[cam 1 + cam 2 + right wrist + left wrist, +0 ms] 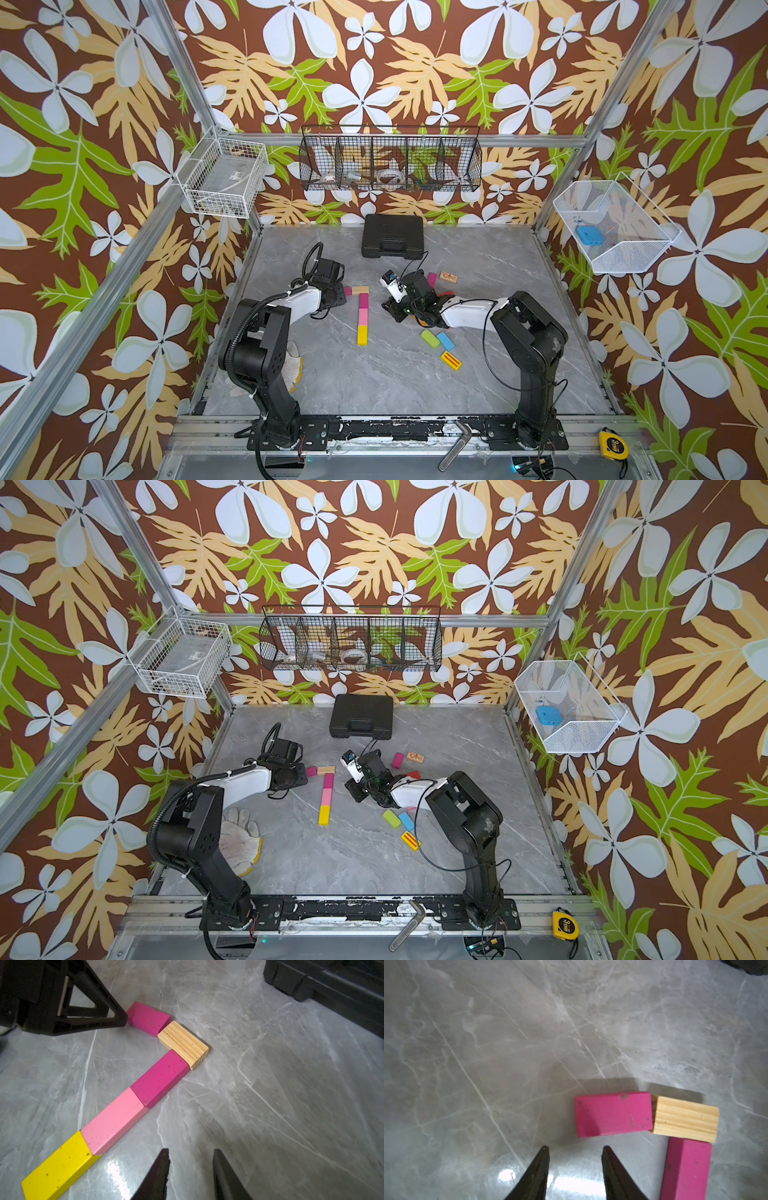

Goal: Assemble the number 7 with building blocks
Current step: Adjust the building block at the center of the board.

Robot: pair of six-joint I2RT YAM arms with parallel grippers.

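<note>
At the middle of the grey marble table (pixel 395 386): a 7 laid flat, five blocks.
- Top bar: magenta end block (pixel 613 1115) butted against wood block (pixel 685 1119).
- Stem: magenta stem block (pixel 685 1169) under the wood one, then pink block (pixel 114 1120), then yellow block (pixel 58 1165), end to end and touching.
- Spares, well apart on the right arm's side: green block (pixel 430 338), blue block (pixel 446 340), striped yellow block (pixel 451 360).

Step, as I read it: finishing the top bar; the shape is complete or nearly so. The bar is not quite straight, since the magenta end block sits at a slight angle to the wood one. Next move likely calls for a light nudge to square it, or a clean lift away without clipping the bar. Keep it small and slow either way; I'd expect the blocks to slide easily on this polished top.

Left gripper (pixel 575 1149): low over the table, just beside the magenta end block, jaws spread, nothing between them. Left arm reaches forward, forearm about level, wrist turned toward the bar.

Right gripper (pixel 190 1151): jaws parted a little, empty, aimed at the stem from the other side, near it but not touching. Right arm folded at the elbow, forearm running inward
</note>
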